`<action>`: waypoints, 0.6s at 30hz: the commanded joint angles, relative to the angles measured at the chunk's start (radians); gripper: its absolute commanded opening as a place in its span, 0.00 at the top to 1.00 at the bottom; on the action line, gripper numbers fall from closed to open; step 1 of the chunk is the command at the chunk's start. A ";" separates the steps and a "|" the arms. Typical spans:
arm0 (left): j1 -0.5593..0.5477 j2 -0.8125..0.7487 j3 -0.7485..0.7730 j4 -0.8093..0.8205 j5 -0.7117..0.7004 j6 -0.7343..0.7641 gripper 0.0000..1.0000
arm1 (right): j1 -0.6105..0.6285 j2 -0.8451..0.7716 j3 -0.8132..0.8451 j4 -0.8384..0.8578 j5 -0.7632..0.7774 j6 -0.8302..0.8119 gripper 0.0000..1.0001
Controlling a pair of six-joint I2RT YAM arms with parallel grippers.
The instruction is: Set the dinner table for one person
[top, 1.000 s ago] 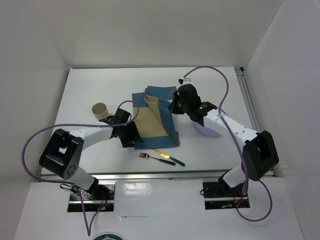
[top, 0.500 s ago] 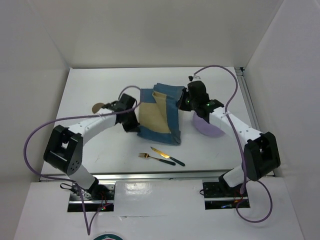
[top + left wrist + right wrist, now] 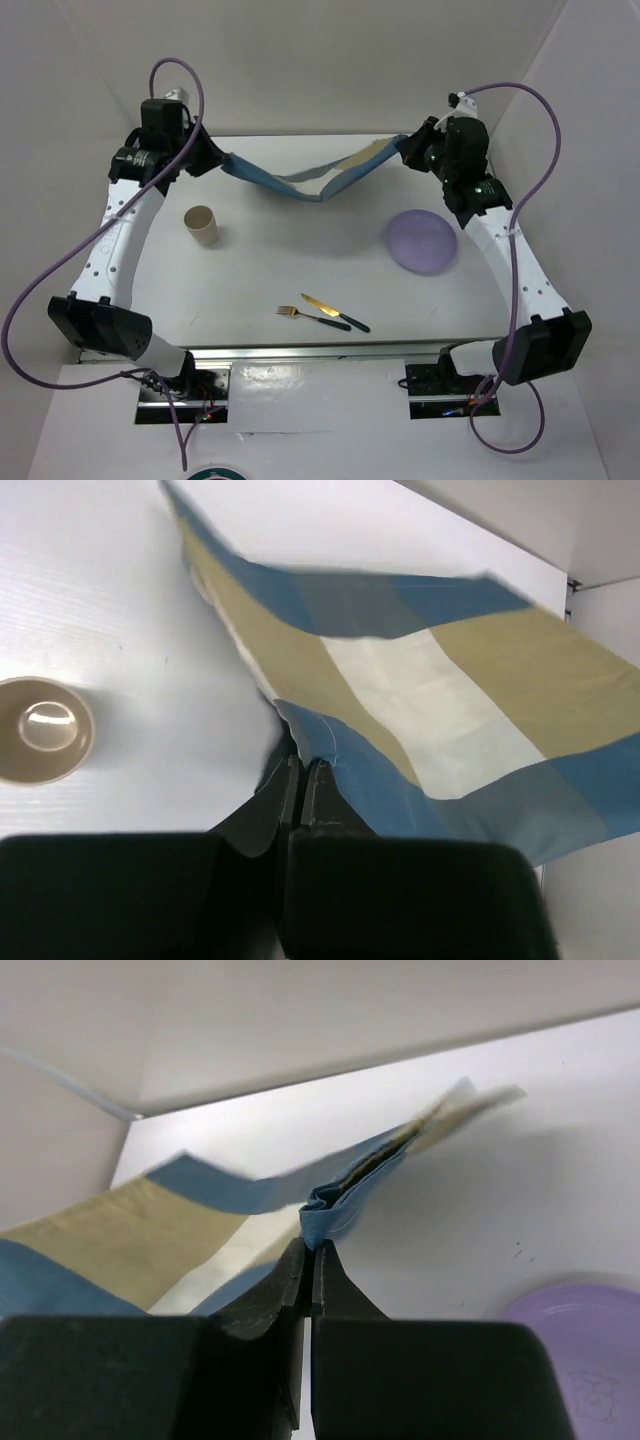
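- Placemat (image 3: 305, 182) hung above the dinner table (image 3: 250, 270), long axis spanning from left gripper (image 3: 207, 160) to right gripper (image 3: 411, 151), middle sagging.
- Both jaws were clamped on opposite placemat edges.
- Neither arm was nearer; lowering would likely need both together.

Large plain white dinner table (image 3: 250, 280), flat, rectangular, metal rail (image 3: 320, 350) along near edge

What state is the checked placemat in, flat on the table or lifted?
Lifted: the placemat hangs sagging in the air between the left gripper and the right gripper, each shut on one end.
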 commanded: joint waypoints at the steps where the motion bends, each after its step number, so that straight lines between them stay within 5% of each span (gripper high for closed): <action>1: 0.047 -0.050 0.013 -0.049 0.099 0.046 1.00 | -0.003 -0.093 0.032 -0.019 -0.017 -0.019 1.00; 7: 0.157 -0.072 0.036 -0.060 0.201 0.064 1.00 | -0.023 -0.172 0.059 -0.090 -0.026 -0.019 1.00; 18: 0.179 0.026 0.181 -0.029 0.314 0.064 1.00 | -0.023 -0.117 0.121 -0.070 -0.080 -0.029 1.00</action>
